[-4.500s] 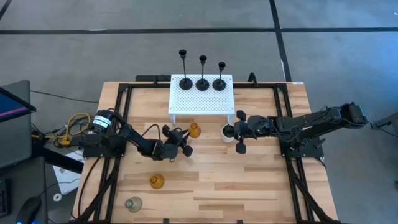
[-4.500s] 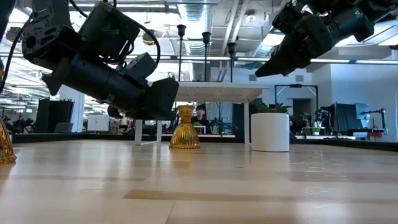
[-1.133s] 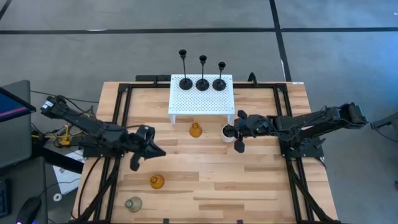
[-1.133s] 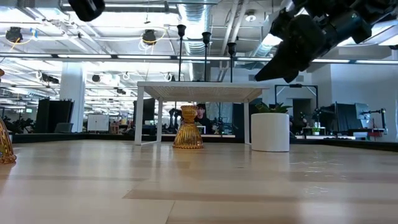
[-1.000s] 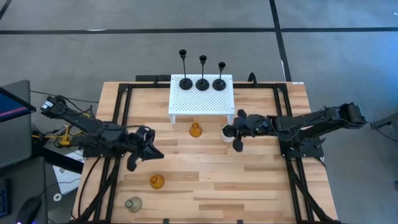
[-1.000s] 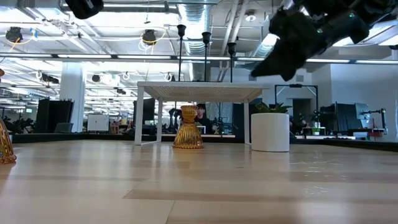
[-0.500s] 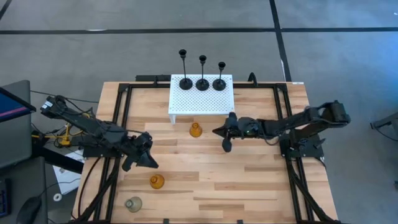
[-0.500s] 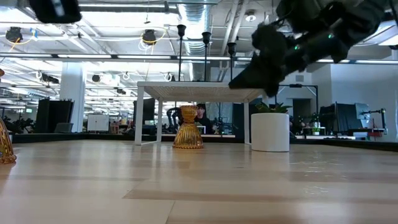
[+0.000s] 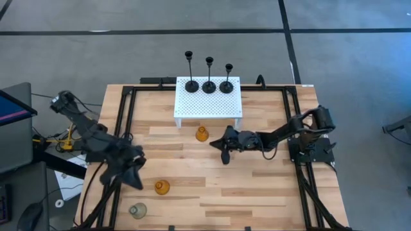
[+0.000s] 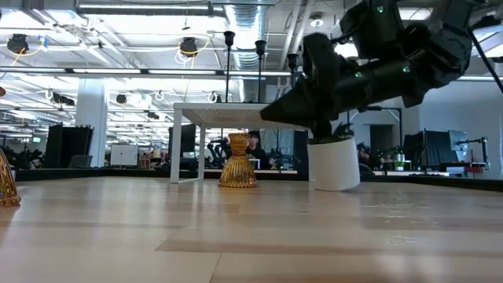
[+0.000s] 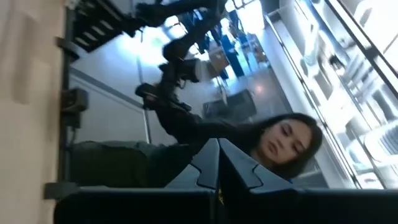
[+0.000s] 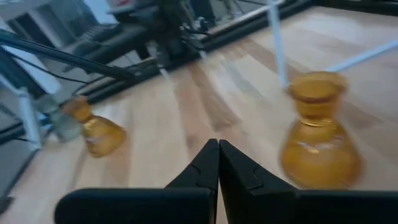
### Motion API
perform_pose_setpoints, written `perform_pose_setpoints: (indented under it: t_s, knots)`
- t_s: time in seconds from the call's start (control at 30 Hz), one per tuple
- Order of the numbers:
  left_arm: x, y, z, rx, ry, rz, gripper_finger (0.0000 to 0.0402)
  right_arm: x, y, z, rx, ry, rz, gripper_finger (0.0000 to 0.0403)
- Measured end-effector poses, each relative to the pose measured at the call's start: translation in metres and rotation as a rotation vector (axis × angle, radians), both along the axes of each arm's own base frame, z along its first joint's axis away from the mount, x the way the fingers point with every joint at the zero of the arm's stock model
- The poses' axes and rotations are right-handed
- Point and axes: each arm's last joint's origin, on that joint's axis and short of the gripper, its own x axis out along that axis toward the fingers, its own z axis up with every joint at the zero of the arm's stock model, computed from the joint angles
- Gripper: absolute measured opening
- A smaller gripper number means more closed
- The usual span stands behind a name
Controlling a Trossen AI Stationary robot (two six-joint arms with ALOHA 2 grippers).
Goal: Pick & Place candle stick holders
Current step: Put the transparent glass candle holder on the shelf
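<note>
Candle holders count six on the table: three black thin-stemmed holders (image 9: 209,76) standing in a row on the white perforated riser (image 9: 207,102), two amber glass holders, one (image 9: 201,134) just in front of the riser and one (image 9: 162,187) near the front left, and one pale grey glass holder (image 9: 137,210) at the front left corner. Right gripper (image 9: 220,147), fingers pressed together and empty, reaches low toward the nearer amber holder. Left gripper (image 9: 136,178), also clenched and empty, hangs near the left edge.
</note>
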Motion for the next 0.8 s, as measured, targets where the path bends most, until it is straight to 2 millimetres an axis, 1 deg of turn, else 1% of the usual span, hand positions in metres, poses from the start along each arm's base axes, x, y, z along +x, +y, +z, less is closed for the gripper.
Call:
perform_pose_setpoints:
  t_s: [0.07,0.2,0.33,0.5,0.67,0.8]
  knots:
    - [-0.001,-0.007,0.005,0.003,0.003,-0.033,0.0002,0.004,0.001,0.003,0.006,-0.009,0.010,0.0000]
    - [-0.002,-0.028,0.009,0.019,0.037,-0.137,0.0002,0.011,0.002,0.010,0.012,-0.035,0.010,0.0000]
    - [-0.004,-0.050,0.004,0.056,0.087,-0.220,0.0002,0.015,0.000,0.015,-0.008,-0.053,0.009,0.0000]
    - [-0.010,-0.074,-0.006,0.056,0.209,-0.303,0.0002,0.016,0.001,0.016,0.006,-0.057,0.010,0.0000]
    - [-0.015,-0.088,-0.014,0.088,0.240,-0.319,0.0002,0.011,0.002,0.024,-0.004,-0.021,-0.011,0.0000]
    - [-0.017,-0.094,-0.017,0.120,0.226,-0.340,0.0002,0.005,0.006,0.037,-0.013,-0.026,-0.035,0.0000]
